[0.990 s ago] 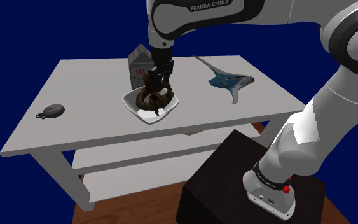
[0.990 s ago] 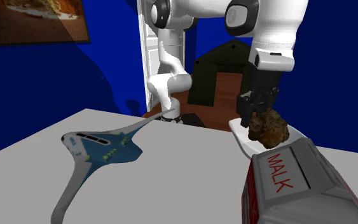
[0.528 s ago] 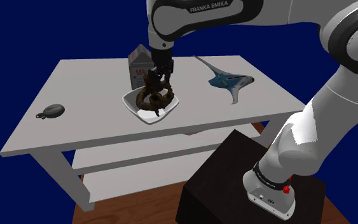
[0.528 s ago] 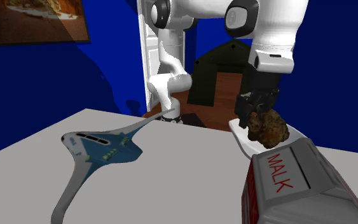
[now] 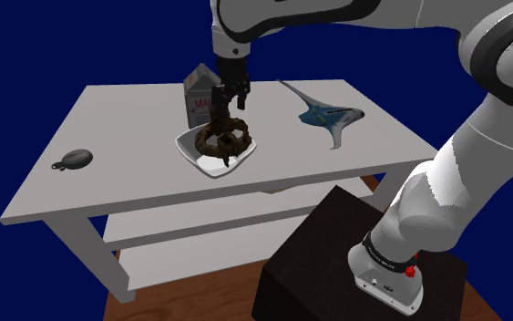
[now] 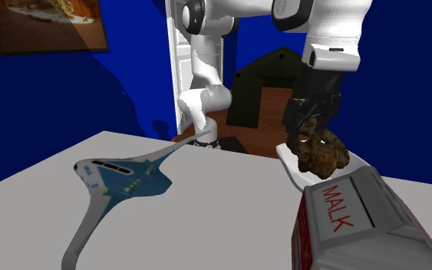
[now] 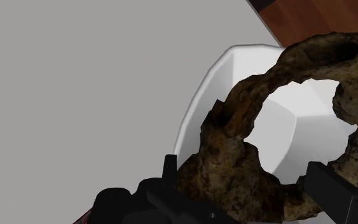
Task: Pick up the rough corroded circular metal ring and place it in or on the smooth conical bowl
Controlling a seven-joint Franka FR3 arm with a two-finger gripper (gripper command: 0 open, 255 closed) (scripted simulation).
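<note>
Lifted a little since a second ago, the gripper [image 5: 224, 104] stands with fingers spread, and the rusty brown ring [image 6: 325, 156] has sunk flatter into the white bowl [image 7: 208, 102], mid-frame in the shoulder view. A milk carton [image 5: 198, 96] stands just behind the bowl. A blue winged model [image 5: 329, 115] lies to the right and a small dark object [image 5: 74, 160] at far left. Grey table [image 5: 136, 119], blue walls, wood floor [image 5: 200, 296].

One white counter [image 5: 136, 173] carries five things, one of each kind: one rusty brown ring [image 5: 224, 139], one white bowl [image 5: 190, 149], one carton [image 5: 198, 96], one blue-and-grey toy aircraft [image 5: 329, 116] and one small dark round object [image 5: 75, 160]. One white arm [image 5: 491, 146] stands on one dark stand [image 5: 309, 246] and ends in one end effector [image 6: 311, 135] with two black fingers [image 7: 333, 191]. One framed picture [image 6: 41, 21] hangs on the wall.
</note>
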